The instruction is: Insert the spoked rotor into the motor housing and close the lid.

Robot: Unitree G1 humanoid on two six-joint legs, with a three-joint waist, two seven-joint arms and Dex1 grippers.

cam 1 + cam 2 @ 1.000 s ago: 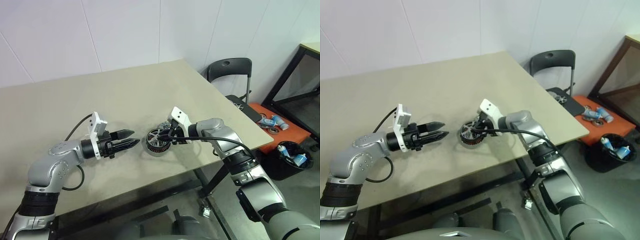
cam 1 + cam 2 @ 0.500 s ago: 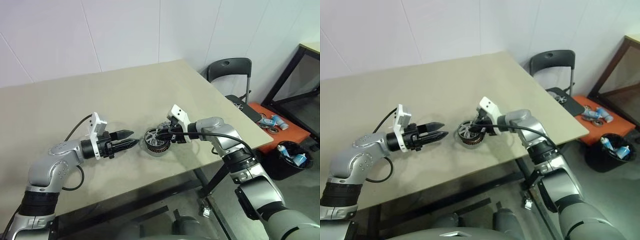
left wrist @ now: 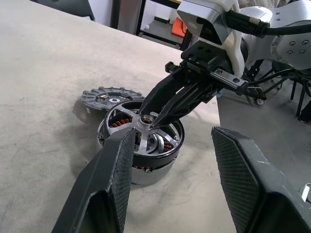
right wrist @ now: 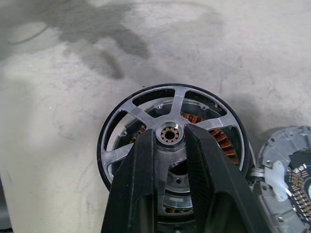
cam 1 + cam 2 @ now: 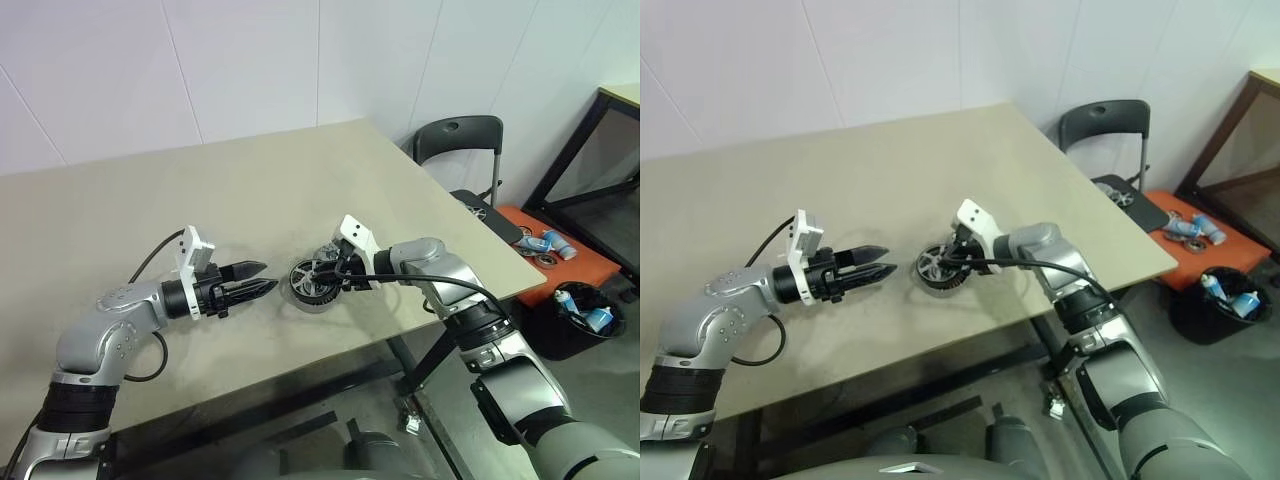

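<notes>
The spoked rotor (image 4: 167, 133) sits tilted in the motor housing (image 3: 146, 170) near the bench (image 5: 120, 220) front edge, apparently not fully seated. The right gripper (image 4: 170, 141) pinches its centre hub. The left gripper (image 5: 262, 279) hovers spread at the housing's 9 o'clock. The lid (image 3: 104, 97), touching the housing at 1 o'clock, remains to be fitted.
</notes>
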